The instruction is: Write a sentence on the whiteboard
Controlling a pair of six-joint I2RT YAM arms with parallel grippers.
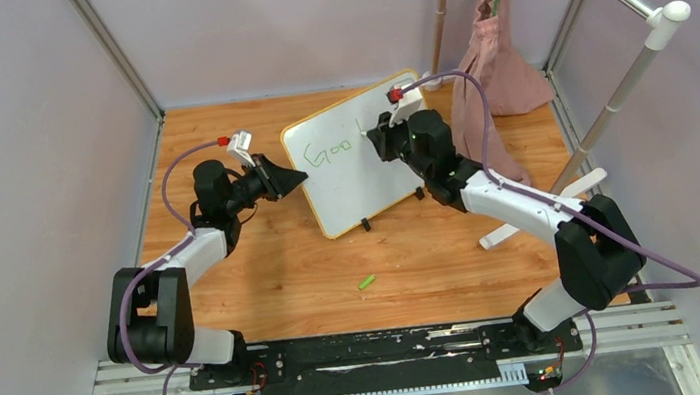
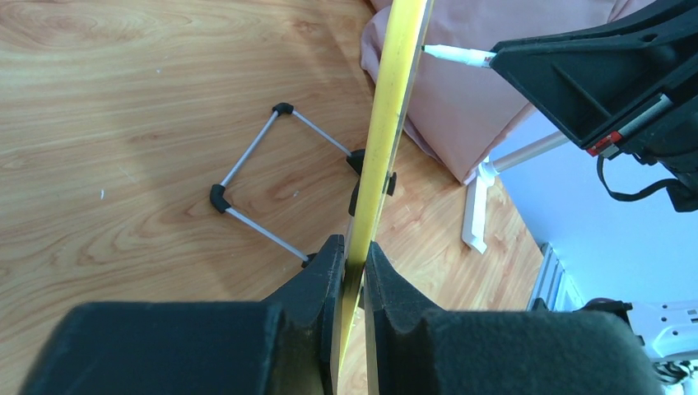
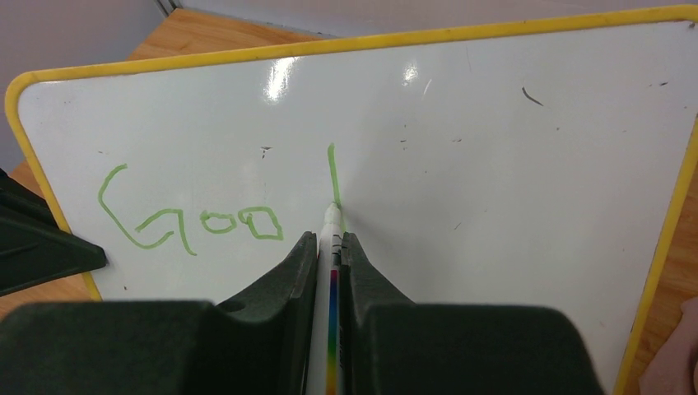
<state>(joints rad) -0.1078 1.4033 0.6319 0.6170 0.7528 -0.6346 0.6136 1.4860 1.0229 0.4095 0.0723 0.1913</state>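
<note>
Standing on the light wooden tabletop [image 1: 264, 268], between the two arms and towards its far side, the small rectangular whiteboard with rounded corners and a thin yellow frame [image 1: 361, 156] rests on two little black feet [image 1: 365, 224]. Its face is tilted up towards the arms. A thin metal wire stand with black corner pieces [image 2: 255, 193] lies on the wood behind it.

The left gripper [image 2: 352, 271] clamps the board's left edge. Its black fingers are drawn in narrow, one on each face of the yellow frame.

The right gripper [image 3: 329, 247] is closed tightly around a slim white marker pen with a rainbow stripe along its barrel [image 3: 331, 226]. The pen's tip touches the board at the foot of a green vertical stroke [image 3: 333, 177]. To the left of that stroke, green handwritten letters [image 3: 197, 222] read "Goo".

A small green pen cap [image 1: 366, 281] lies on the wood, nearer the arm bases and well apart from the board. A pink cloth bag [image 1: 494, 49] hangs beside the board's right edge, close to a white pole rack [image 1: 615, 94].
</note>
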